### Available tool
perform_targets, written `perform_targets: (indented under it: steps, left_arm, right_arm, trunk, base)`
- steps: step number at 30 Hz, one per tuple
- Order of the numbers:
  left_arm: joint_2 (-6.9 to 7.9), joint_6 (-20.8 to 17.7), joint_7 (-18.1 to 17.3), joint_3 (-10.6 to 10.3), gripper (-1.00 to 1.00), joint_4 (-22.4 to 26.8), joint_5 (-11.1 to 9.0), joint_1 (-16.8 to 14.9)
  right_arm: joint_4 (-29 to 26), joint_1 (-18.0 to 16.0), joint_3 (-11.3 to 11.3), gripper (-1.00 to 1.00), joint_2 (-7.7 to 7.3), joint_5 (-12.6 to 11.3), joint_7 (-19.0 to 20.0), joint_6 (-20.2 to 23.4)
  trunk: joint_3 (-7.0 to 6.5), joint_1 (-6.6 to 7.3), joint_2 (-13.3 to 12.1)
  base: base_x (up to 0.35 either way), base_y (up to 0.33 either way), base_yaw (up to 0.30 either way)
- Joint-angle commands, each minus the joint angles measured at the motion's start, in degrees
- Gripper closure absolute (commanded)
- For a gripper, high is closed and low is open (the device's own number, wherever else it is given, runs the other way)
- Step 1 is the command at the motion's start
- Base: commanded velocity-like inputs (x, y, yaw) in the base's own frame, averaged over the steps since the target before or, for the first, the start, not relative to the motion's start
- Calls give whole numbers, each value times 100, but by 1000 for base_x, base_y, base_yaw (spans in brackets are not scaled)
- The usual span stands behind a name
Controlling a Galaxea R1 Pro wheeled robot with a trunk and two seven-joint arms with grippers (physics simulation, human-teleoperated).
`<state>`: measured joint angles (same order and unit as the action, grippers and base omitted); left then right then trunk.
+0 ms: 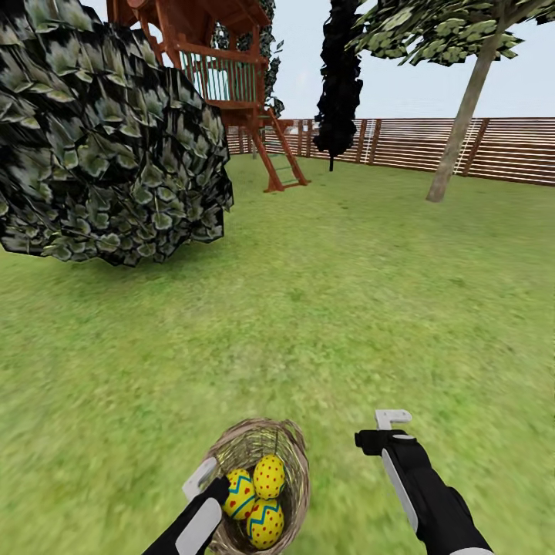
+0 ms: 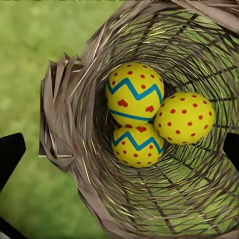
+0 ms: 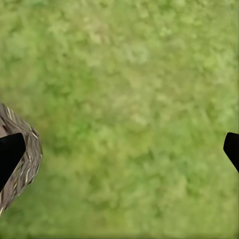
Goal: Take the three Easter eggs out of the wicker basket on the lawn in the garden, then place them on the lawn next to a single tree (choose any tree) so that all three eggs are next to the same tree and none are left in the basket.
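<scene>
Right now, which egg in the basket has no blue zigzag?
The dots-only egg: plain yellow with red dots. The other two eggs each carry blue zigzag bands. All three sit inside the wicker basket.

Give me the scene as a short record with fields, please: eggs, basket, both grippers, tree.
eggs: three eggs lie together in the basket
basket: basket rests on the lawn, close in front of the robot
left gripper: left gripper open, at the basket rim, holding nothing
right gripper: right gripper open over bare grass beside the basket
tree: tree stands far across the lawn, ahead to the right, near the fence
task progress: no egg removed yet
</scene>
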<state>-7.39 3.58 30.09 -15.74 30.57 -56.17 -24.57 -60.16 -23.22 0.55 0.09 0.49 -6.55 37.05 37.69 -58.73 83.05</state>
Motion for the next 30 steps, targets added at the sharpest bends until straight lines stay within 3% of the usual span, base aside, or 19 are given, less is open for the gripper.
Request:
perform_targets:
  steps: [1,7,13,30]
  left_arm:
    - [15,37,31,-38,-100,0,-63,-4]
    - [57,45,31,-16,-100,27,-50,-4]
    - [216,38,34,-6,-100,52,-39,-7]
    - [247,37,-11,-34,-100,63,-8,-5]
  right_arm:
    - [-6,-3,6,-100,0,4,-22,31]
    - [-4,1,6,-100,0,-4,-22,31]
    - [-4,1,4,-100,4,-8,-22,31]
    - [-4,0,2,-100,0,-13,-15,31]
  trunk:
    - [5,0,3]
    - [5,0,3]
    - [5,0,3]
    - [274,-329,604]
  base:
    - [0,-4,0]
    - [0,-1,0]
    - [0,0,0]
    - [0,0,0]
